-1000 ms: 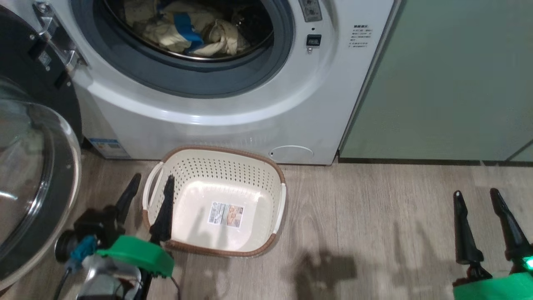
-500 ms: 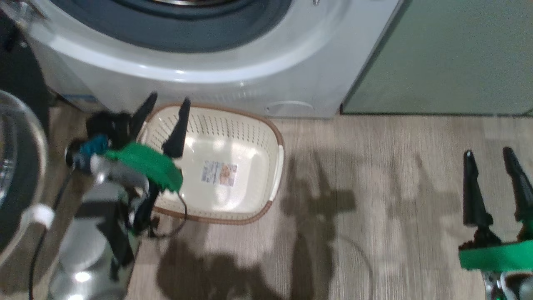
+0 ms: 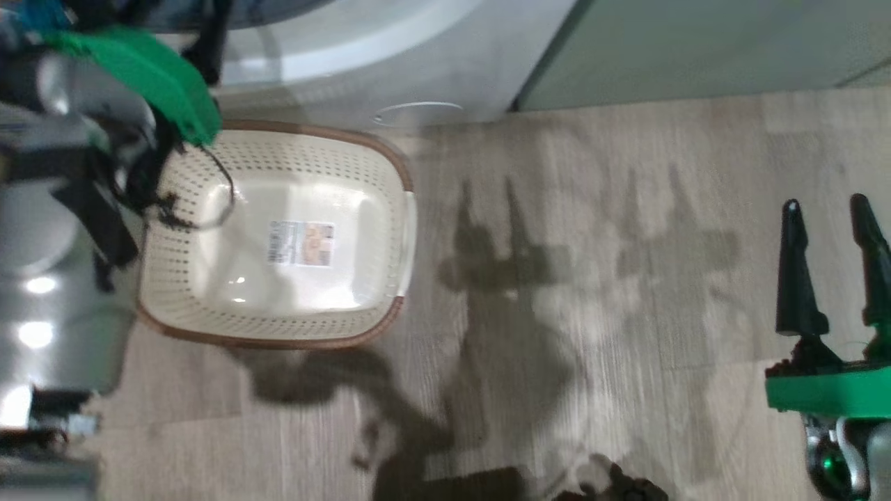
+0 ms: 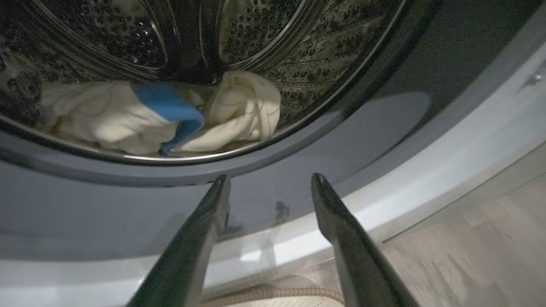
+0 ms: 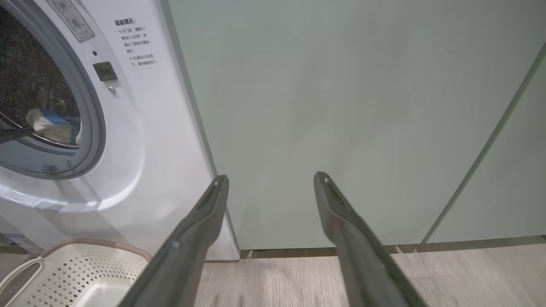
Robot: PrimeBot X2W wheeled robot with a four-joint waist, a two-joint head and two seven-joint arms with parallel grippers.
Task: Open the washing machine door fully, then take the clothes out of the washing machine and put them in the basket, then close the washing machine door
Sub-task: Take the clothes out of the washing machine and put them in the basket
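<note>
The clothes (image 4: 106, 117) lie in a loose heap at the bottom of the drum (image 4: 264, 38), just behind its front lip. They are pale yellow folds with a blue patch (image 4: 170, 106) across the middle. A grey gasket (image 4: 128, 204) rings the drum mouth, and the white front of the machine (image 4: 469, 140) curves round that. The left gripper (image 4: 268, 183) hangs before the lower part of the gasket. Its fingers are spread wide with nothing between them, the tips point at the lip of the opening, and they are apart from the clothes. The basket (image 3: 278, 341) stands on the floor (image 3: 592, 174) below and in front of the machine, with its back rim near the round flap (image 3: 418, 111) low on the front; whether it touches the machine cannot be told. A label (image 3: 301, 243) sits on its inner floor. In the head view the left arm (image 3: 49, 229), grey with a green cover, crosses the basket's left side, and that view is blurred. The right gripper (image 3: 825, 205) is well apart from the basket, above the floor near the head view's right edge. Its fingers are also wide apart and hold nothing. Its wrist view faces the pale green cabinet (image 5: 341, 106), which stands just beside the machine's right edge.
</note>
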